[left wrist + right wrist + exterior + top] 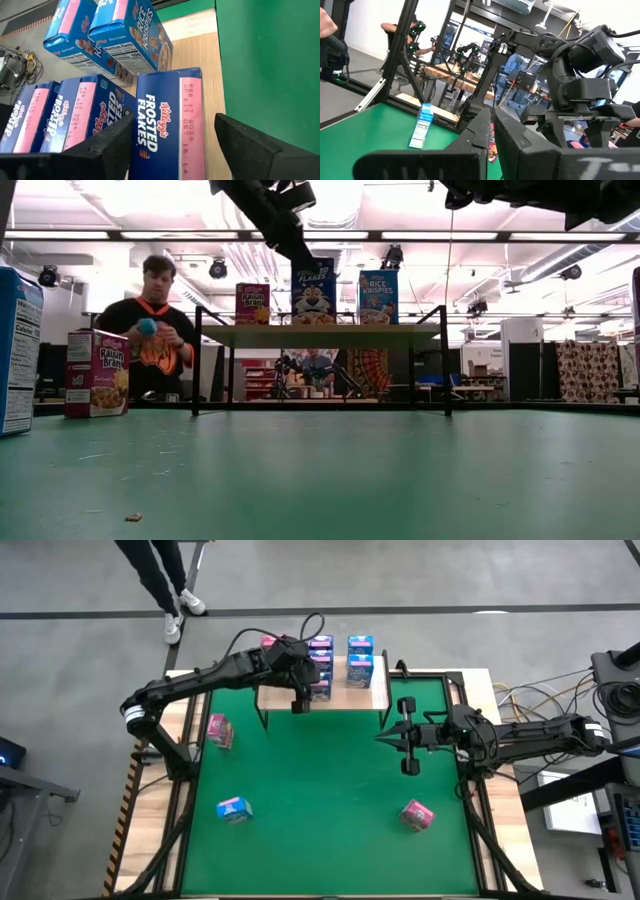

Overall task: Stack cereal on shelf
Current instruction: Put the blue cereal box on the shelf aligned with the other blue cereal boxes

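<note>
The shelf (pixel 352 698) stands at the mat's far edge with several cereal boxes on its top. In the low view a Raisin Bran box (pixel 252 303), a Frosted Flakes box (pixel 314 290) and a Rice Krispies box (pixel 378 296) stand upright on it. My left gripper (pixel 175 145) is open over the shelf, slanting down, one finger on either side of the nearest blue Frosted Flakes box (pixel 170 125). Bare wood shows between that box and one finger. My right gripper (pixel 385 737) is shut and hovers over the mat's right part, holding nothing.
Three loose boxes lie on the green mat: a pink one (pixel 219 730) at the left, a blue one (pixel 234 808) near left, a pink one (pixel 417 814) near right. A person (pixel 152 330) stands beyond the table's far edge.
</note>
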